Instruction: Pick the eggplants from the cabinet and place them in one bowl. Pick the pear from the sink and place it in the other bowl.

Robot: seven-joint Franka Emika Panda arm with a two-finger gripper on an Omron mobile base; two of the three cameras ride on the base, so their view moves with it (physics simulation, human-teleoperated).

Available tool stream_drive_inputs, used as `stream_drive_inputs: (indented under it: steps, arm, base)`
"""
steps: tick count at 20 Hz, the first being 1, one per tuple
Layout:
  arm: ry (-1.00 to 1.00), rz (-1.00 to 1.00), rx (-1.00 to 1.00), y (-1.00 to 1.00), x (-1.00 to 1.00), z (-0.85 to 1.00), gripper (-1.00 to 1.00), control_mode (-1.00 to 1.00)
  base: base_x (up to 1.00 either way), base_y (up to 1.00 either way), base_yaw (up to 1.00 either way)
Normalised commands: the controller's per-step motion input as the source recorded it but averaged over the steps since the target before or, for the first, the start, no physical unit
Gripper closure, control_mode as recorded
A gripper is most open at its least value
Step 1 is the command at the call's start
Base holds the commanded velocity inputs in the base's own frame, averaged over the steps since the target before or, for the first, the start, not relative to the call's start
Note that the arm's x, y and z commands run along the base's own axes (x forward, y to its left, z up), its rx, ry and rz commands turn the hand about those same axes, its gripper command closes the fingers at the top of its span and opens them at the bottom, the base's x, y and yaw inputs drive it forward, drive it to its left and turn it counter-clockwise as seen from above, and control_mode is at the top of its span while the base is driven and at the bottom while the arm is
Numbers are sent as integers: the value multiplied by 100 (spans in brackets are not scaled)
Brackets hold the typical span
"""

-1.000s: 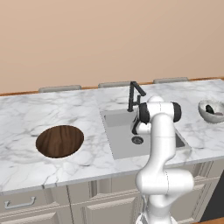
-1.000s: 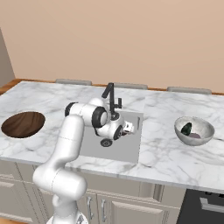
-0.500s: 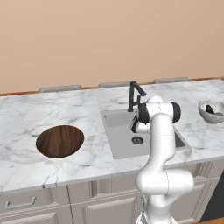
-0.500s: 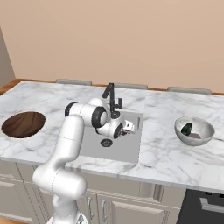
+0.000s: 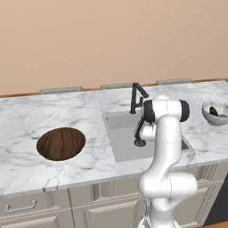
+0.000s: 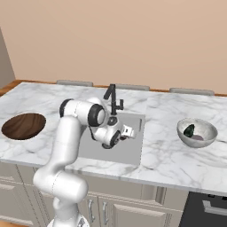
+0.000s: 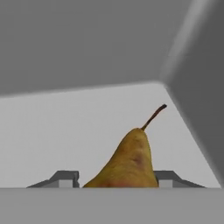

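The gripper (image 7: pixel 118 181) is reaching down in the sink (image 5: pixel 120 147), its fingers (image 7: pixel 65 178) clamped on the pear (image 7: pixel 129 164). Step in hand: pear pickup. Next: lifting clear, then carrying to the wooden bowl (image 5: pixel 61 143).

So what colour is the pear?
The pear is yellow-brown with a reddish blush; the hand view shows it best.

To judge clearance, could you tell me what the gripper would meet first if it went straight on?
The yellow-brown pear already sits between the gripper fingertips; beyond it, probably the grey sink wall.
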Motion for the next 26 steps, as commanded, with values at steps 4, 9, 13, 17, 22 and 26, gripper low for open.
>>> stream_drive_inputs:
  steps: [4, 9, 13, 17, 22, 26]
  arm:
    - [-12, 0, -2, 1, -62, 45, 100, -100]
    - [-11, 0, 0, 4, -58, 44, 100, -100]
    - [-10, 0, 0, 15, -58, 44, 100, -100]
    - [-11, 0, 0, 17, -56, 69, 100, -100]
    - [-9, 0, 0, 24, -62, 67, 100, -100]
    - [-8, 0, 0, 28, -66, 67, 100, -100]
  base:
    - [0, 0, 0]
    - [0, 0, 0]
    - [0, 0, 0]
    - [0, 0, 0]
    - [0, 0, 0]
    - [0, 0, 0]
